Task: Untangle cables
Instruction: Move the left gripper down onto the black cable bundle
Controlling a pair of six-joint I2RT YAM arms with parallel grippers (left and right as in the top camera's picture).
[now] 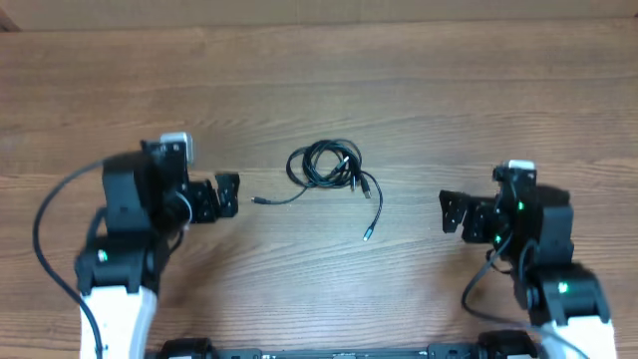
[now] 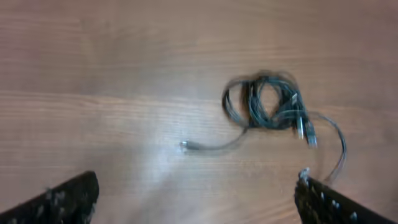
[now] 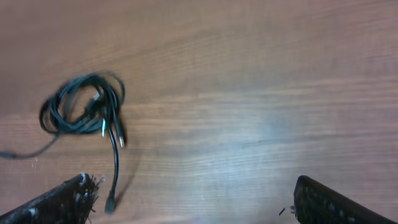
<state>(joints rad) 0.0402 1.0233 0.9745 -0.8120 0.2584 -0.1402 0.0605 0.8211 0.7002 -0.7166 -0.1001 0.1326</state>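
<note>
The left gripper (image 1: 228, 194), a black two-fingered pincer, sits over the left side of a wooden table (image 1: 329, 60). Its jaws are spread wide and there is nothing between them. The right gripper (image 1: 449, 211) mirrors it on the right side, equally wide open and holding nothing. Both point inward toward the middle of the table, and neither touches the cables.

The cables (image 1: 324, 165) lie on the bare wood between the two grippers, a little farther from the robot than the fingertips. They are thin black cords wound into one loose, roughly round coil (how many separate cords it contains cannot be told). Two tails leave the coil. One runs left and ends in a small plug (image 1: 257, 200) near the left gripper but apart from it. The other curves down from the coil's right side toward the robot and ends in a second plug (image 1: 367, 236).

In the left wrist view the coil sits upper right of centre, somewhat blurred, with the left fingers (image 2: 68, 199) at the two bottom corners. In the right wrist view the coil lies at the left, with the right fingers (image 3: 336, 202) low in the frame and bare wood between them.
</note>
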